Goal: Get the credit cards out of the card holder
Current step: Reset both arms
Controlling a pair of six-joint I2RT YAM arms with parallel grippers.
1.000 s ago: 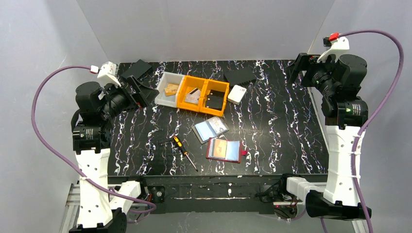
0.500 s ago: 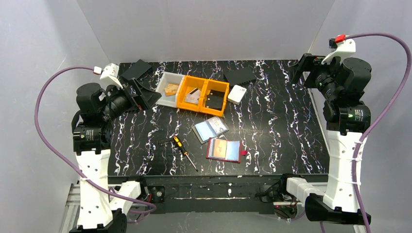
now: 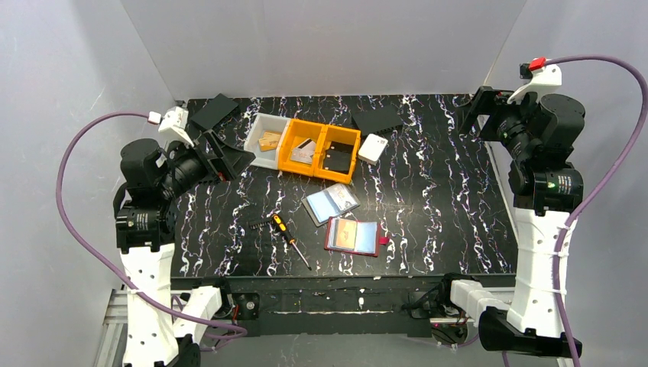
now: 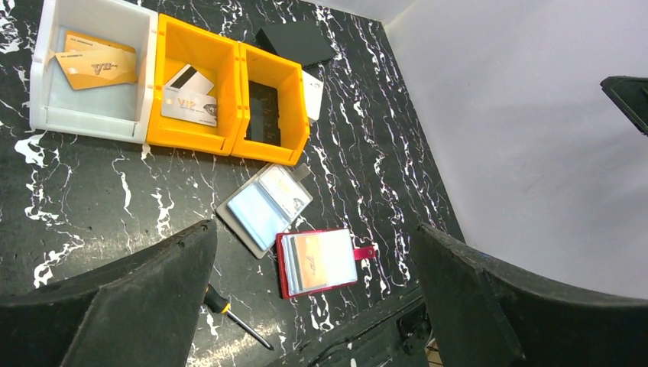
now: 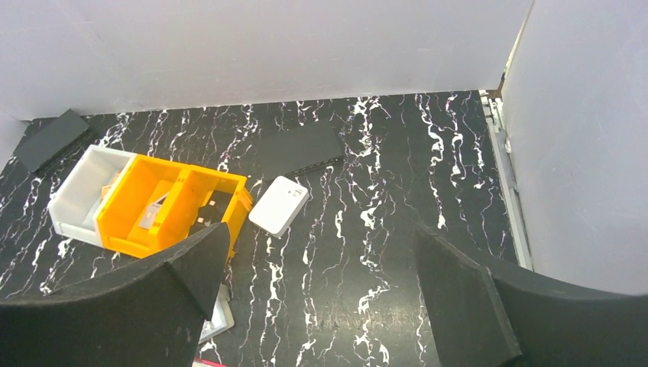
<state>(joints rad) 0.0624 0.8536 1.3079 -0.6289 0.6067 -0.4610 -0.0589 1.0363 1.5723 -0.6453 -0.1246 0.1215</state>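
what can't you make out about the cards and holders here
- Credit cards in the red card holder: count unclear, left wrist view; they overlap.
- Grey card holder, right wrist view: mostly behind a finger of the right gripper.
- Card print, top view: too small.
- Black item in orange bin: too dark to identify.

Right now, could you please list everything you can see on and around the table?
table: 1, black marbled, underneath all
white bin: 1, far left, holding gold cards
orange bins: 2, joined, right of it; white cards, black item inside
white box: 1, right of bins
black pads: 2, far edge
grey card holder: 1, open, centre, light blue card
red card holder: 1, open, nearer, orange card
screwdriver: 1, black-yellow handle, left of holders
black strip: 1, beside screwdriver
left tool: 1, black, open, left
right tool: 1, black, open, far right
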